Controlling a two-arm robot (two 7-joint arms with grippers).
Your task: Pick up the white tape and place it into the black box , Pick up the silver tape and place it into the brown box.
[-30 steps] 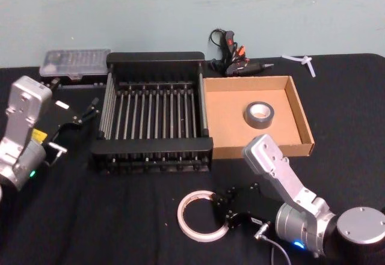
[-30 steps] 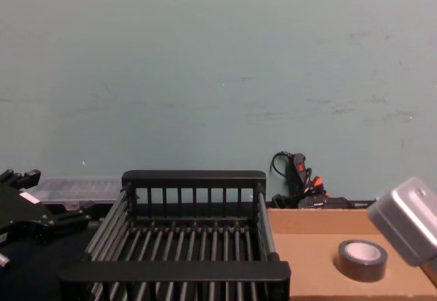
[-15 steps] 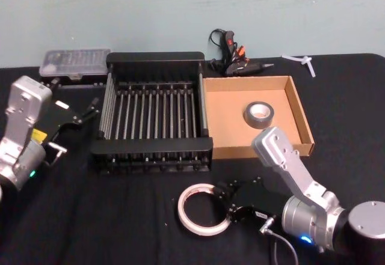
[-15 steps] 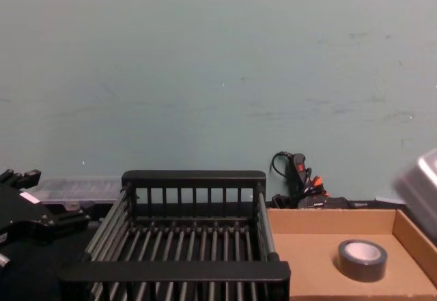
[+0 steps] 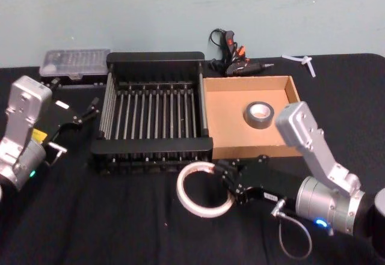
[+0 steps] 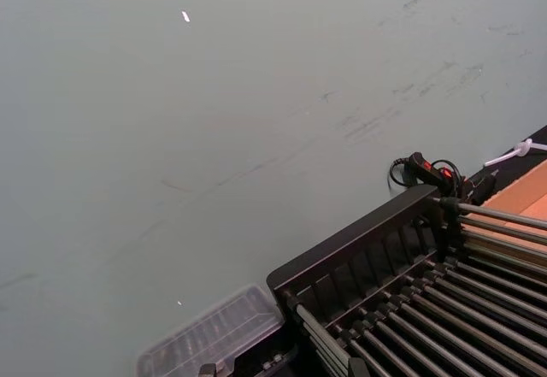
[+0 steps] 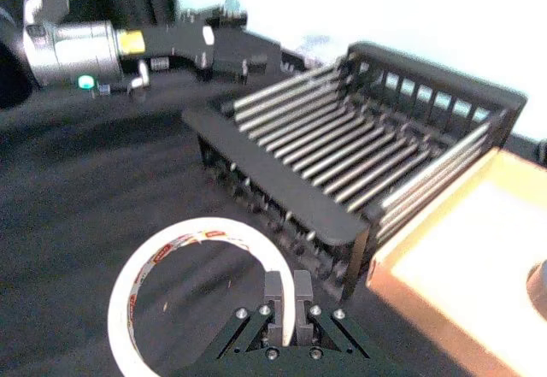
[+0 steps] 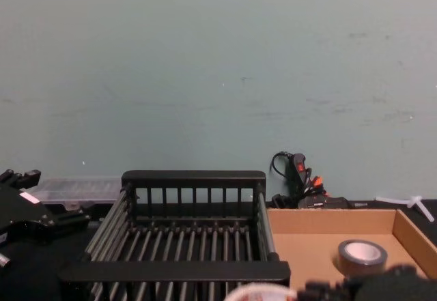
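The white tape (image 5: pixel 200 168) hangs tilted just above the table, close to the front wall of the black box (image 5: pixel 155 57). My right gripper (image 5: pixel 227 181) is shut on the roll's right side. In the right wrist view its fingers (image 7: pixel 275 293) pinch the band of the white tape (image 7: pixel 198 227), whose inner ring carries red print, before the black box (image 7: pixel 282 203). The silver tape (image 5: pixel 258 113) lies flat inside the brown box (image 5: pixel 225 121), right of the crate. My left gripper (image 5: pixel 90 110) is parked open to the left of the crate.
A clear plastic case (image 5: pixel 75 62) sits at the back left. A black and orange glue gun (image 5: pixel 233 57) lies behind the brown box. A white plastic piece (image 5: pixel 301 60) rests at the back right. The black cloth in front of both boxes is bare.
My right gripper has lifted the white tape off the table and carried it back toward the black box's front wall. The left arm has stayed still.
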